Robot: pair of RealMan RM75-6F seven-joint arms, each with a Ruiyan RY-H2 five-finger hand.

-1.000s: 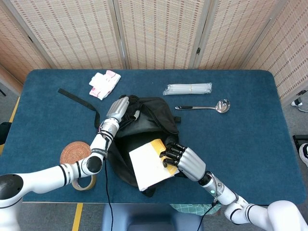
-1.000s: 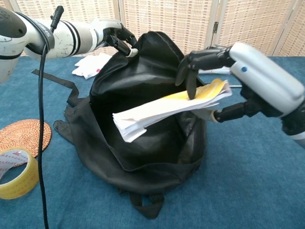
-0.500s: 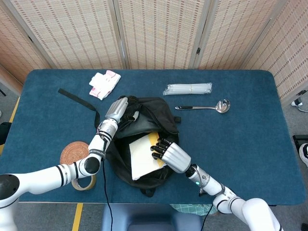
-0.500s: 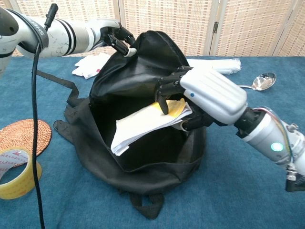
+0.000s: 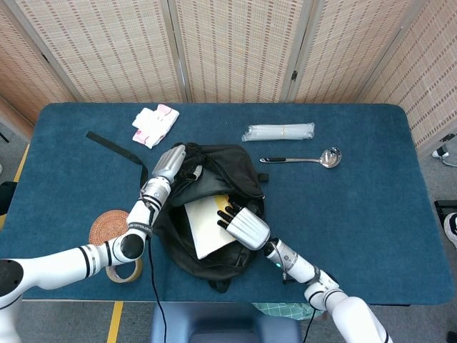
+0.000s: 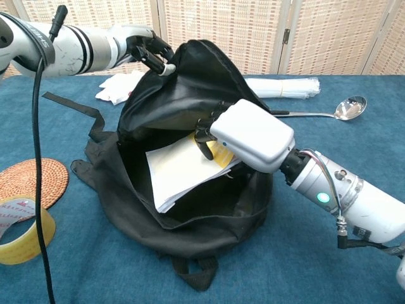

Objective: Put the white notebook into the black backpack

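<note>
The black backpack [image 5: 228,171] [image 6: 190,209] lies at the table's middle with its mouth held wide. My left hand [image 5: 168,166] [image 6: 147,49] grips the upper rim of the opening and lifts it. The white notebook [image 5: 207,225] [image 6: 180,174], with a yellow patch at one corner, sits tilted inside the mouth. My right hand [image 5: 243,223] [image 6: 243,134] holds the notebook's yellow end, its fingers reaching into the bag. The notebook's far end is in plain view against the bag's dark inside.
A woven coaster [image 5: 111,226] [image 6: 28,180] and a roll of yellow tape [image 5: 123,270] [image 6: 22,231] lie left of the bag. A black strap [image 5: 114,150], a folded cloth [image 5: 155,124], a clear plastic packet [image 5: 278,132] and a metal ladle [image 5: 303,158] [image 6: 342,109] lie farther back.
My right hand has pushed the notebook forward and down, from over the bag's near edge into its mouth. My left hand has kept the rim raised.
</note>
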